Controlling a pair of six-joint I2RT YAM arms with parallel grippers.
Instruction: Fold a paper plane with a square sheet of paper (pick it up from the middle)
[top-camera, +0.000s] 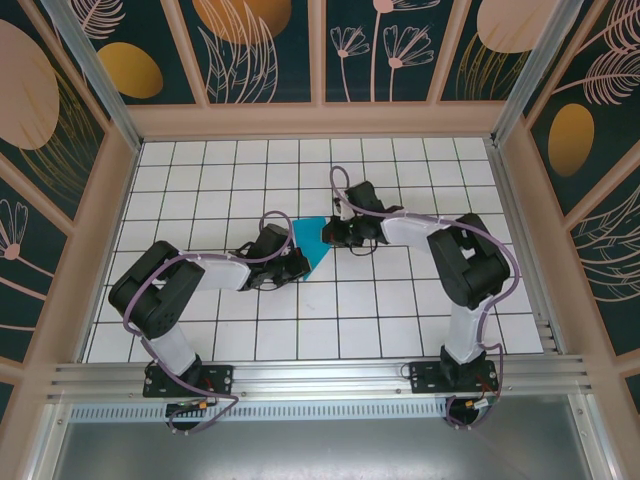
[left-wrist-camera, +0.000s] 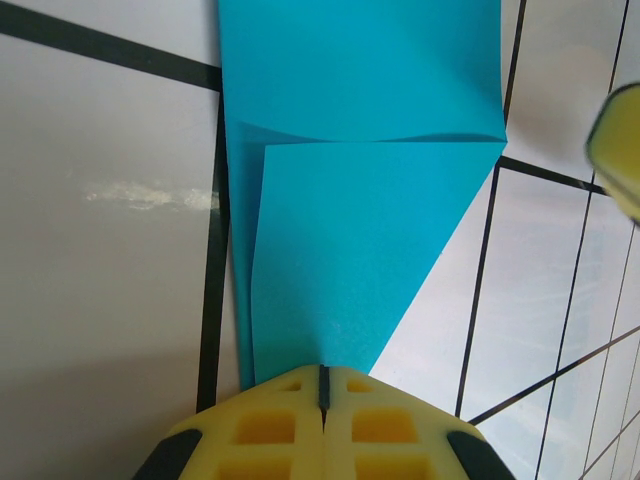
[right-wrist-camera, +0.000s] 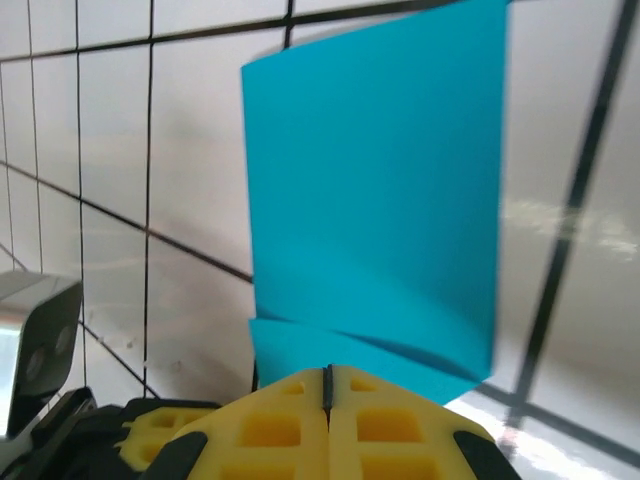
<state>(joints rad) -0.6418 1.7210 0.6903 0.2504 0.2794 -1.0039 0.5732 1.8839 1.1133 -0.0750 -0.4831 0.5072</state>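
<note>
Top external view: we see the thin, smooth cyan paper (top-camera: 312, 245), folded to a tapered wedge, lying flat between our grippers. Its narrow end points at the clenched left gripper (left-wrist-camera: 322, 385). Its wide end meets the clenched right gripper (right-wrist-camera: 327, 385).

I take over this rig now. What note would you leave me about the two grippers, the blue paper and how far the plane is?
Left gripper: shut, tips at the pointed end of the paper.
Right gripper: shut, tips at the opposite edge of the paper. I cannot tell whether they pinch it or only press on it.
Paper: between the two grippers, near the middle of the table.
Done: the first folds. A flap with a slanted edge lies over the sheet.
Left: no wings and no slim dart shape yet, so the remaining folds are still to do.
</note>
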